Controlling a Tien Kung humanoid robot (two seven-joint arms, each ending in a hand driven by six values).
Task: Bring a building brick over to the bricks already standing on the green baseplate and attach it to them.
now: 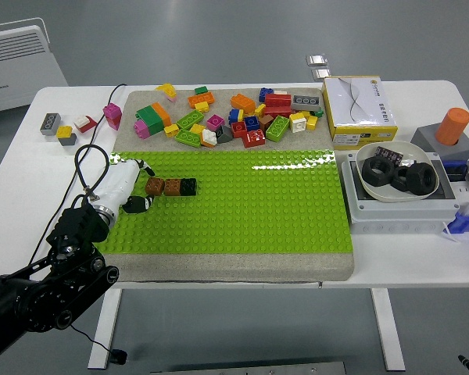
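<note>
Views: one only, the head view, so nothing is shared with a second view.
Position: high on the robot's side of the counter (219, 94).
Direction: forward and down; the counter's near edge lies low in the frame, its far edge near the top.
Distance: far enough to take in nearly the whole counter and the grey floor (219, 39) beyond it.
Arm entry: the left arm comes in from the lower left corner.

You have open baseplate (281, 211) right of the brick row (172, 187); the loose pile (234, 116) crowds its far edge.
</note>
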